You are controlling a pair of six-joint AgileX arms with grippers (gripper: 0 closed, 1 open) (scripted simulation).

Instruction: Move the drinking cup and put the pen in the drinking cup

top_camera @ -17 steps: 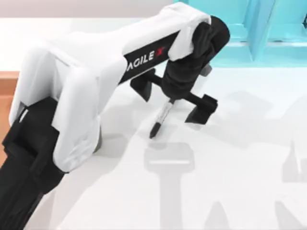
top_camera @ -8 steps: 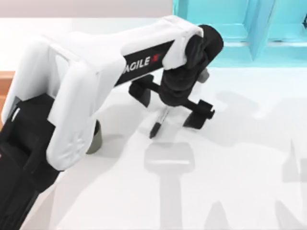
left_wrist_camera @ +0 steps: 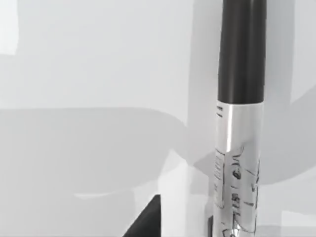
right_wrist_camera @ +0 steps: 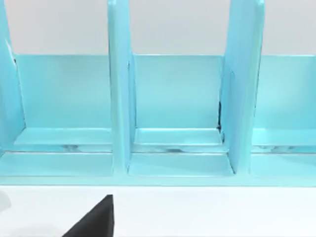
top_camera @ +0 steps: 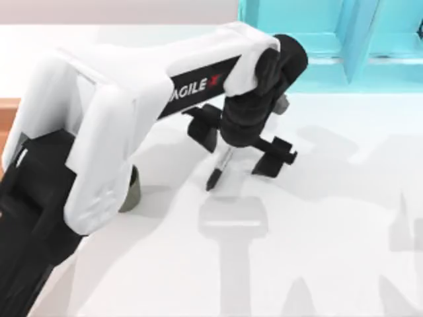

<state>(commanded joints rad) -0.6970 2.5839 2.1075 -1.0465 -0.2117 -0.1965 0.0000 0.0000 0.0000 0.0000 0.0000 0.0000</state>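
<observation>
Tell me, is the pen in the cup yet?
No. The pen lies on the table under the open left gripper; the cup stands apart, beside the arm.

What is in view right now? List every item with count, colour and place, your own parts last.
pen: one, black ends with a pale grey-white middle, lying on the table near its centre, under the left claw; close up in the left wrist view.
drinking cup: one, dark olive-grey, standing on the table's left part, mostly hidden behind the left arm.
organiser rack: one, turquoise, with upright dividers, along the table's far edge at the right.
table: one, white, crossed by grey shadows.
left arm: one, white and black, reaching from the lower left to the centre.
left claw: one, black, fingers spread either side of the pen, not closed on it.
</observation>
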